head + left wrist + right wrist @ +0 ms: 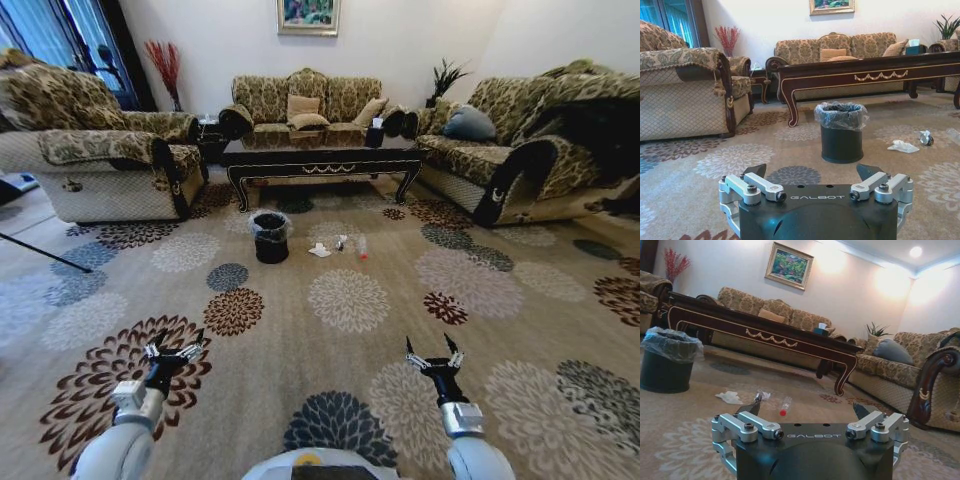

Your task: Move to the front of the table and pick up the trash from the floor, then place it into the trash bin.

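Note:
The dark wooden table [320,162] stands across the room, well ahead of me. On the flowered floor [350,330] in front of it lies the trash: a crumpled white tissue [320,250], a small pale scrap [341,243] and a clear bottle with red [361,247]. The black trash bin [270,238] with its clear liner stands just left of them. Both grippers hang low near me, far short of the trash: my left gripper [174,345] is open and empty, and my right gripper [433,349] is open and empty. The wrist views show the bin [841,131] [667,360], tissue [903,146] [730,397] and bottle [785,405].
An armchair [95,140] flanks the carpet on the left, a sofa [540,150] on the right, and another sofa [305,105] sits behind the table. A dark stand leg [40,252] crosses the floor at far left. Open carpet lies between me and the trash.

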Tool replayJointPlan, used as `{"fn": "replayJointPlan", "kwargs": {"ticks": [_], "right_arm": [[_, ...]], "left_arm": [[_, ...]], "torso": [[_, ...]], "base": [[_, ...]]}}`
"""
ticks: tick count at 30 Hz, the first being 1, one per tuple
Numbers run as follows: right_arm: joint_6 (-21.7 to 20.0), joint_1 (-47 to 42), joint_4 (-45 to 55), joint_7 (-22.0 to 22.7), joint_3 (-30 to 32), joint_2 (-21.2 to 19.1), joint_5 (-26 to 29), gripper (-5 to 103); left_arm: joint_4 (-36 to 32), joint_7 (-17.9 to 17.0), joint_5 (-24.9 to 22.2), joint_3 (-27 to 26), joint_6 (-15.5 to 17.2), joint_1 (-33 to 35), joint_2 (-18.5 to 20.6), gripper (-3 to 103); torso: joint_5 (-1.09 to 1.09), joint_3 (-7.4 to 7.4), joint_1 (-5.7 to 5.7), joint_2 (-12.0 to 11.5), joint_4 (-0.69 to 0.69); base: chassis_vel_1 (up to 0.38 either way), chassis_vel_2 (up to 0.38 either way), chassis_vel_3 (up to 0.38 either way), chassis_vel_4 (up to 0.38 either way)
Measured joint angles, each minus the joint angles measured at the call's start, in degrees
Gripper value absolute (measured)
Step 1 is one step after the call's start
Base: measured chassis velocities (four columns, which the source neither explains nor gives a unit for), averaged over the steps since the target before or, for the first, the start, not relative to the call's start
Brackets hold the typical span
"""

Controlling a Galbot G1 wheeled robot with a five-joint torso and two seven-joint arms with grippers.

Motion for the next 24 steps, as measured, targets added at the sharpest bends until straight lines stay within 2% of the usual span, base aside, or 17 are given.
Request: {"fn": "replayJointPlan", "kwargs": {"ticks": [9,14,24], "right_arm": [[1.05,-0.17,0.05,-0.93,-0.32,0.17,0.68,100],[1.43,-0.41,0.04,-1.51,-0.33,0.14,1.52,100],[2.89,-0.37,0.3,-2.05,-0.47,0.57,2.72,100]], "left_arm": [[0.29,-0.07,0.23,-0.06,-0.63,0.36,-0.12,100],[0.96,-0.49,0.05,0.12,-4.27,0.23,-0.38,100],[1.16,-0.34,-1.42,0.15,-4.22,0.6,-0.28,100]], "torso": [[-0.01,-0.65,0.0,0.0,0.0],[0.0,-0.58,-0.01,0.0,0.0],[0.0,-0.38,-0.01,0.0,0.01]], "base": [[0.0,0.0,0.0,0.0],[0.0,0.0,0.0,0.0],[-0.01,0.009,0.008,-0.01]]}}
